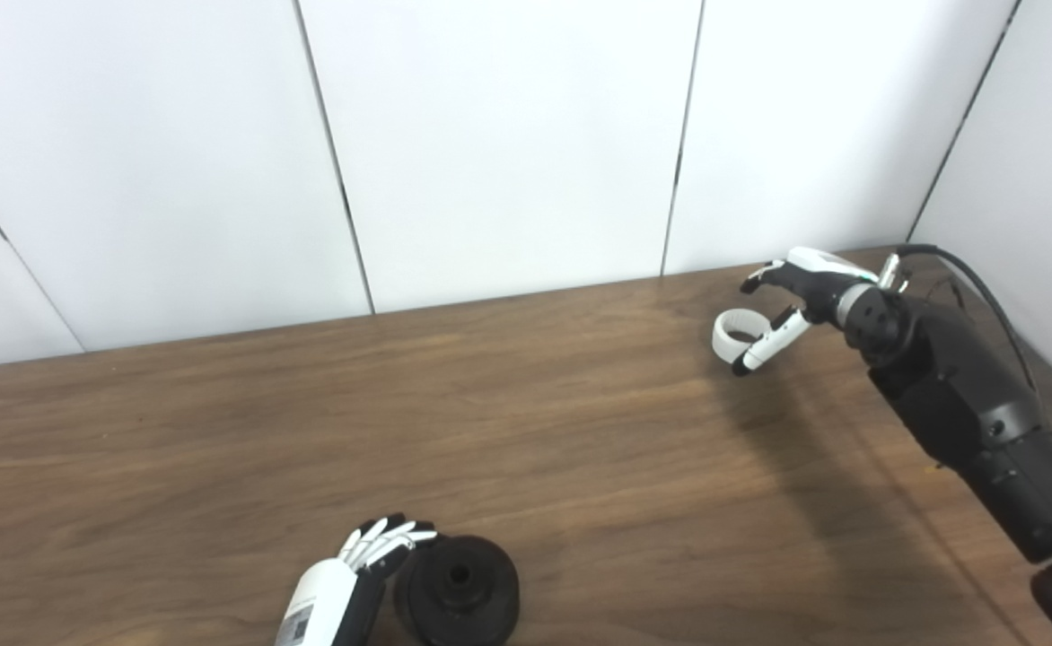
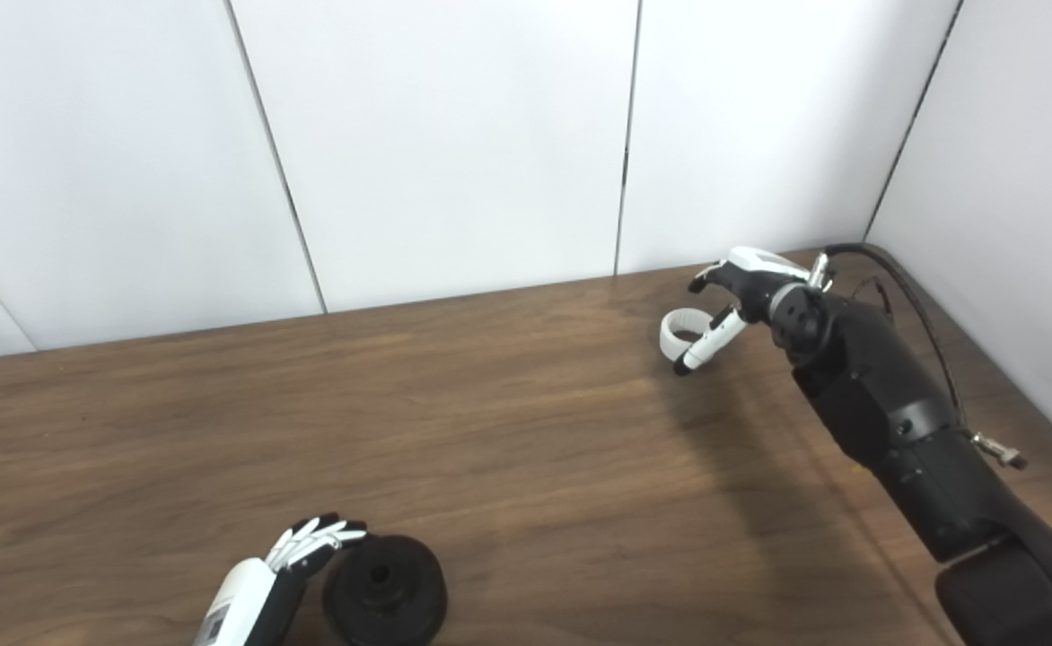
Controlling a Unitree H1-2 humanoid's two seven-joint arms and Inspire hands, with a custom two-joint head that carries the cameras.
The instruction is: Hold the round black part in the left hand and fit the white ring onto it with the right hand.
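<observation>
The round black part (image 1: 459,588) sits on the wooden table (image 1: 526,422) near the front edge, its centre hole facing up. My left hand (image 1: 373,552) is open just to its left, fingers stretched along the part's rim without gripping it. The white ring (image 1: 729,330) lies at the far right of the table near the wall. My right hand (image 1: 791,301) is open over the ring. Its fingers arch above the ring, and its thumb reaches down along the ring's near right side. I cannot tell whether it touches the ring.
White wall panels (image 1: 508,144) close off the back and the right side of the table. A black cable (image 1: 984,287) loops off my right forearm close to the right wall. The two hands are far apart, with bare wood between them.
</observation>
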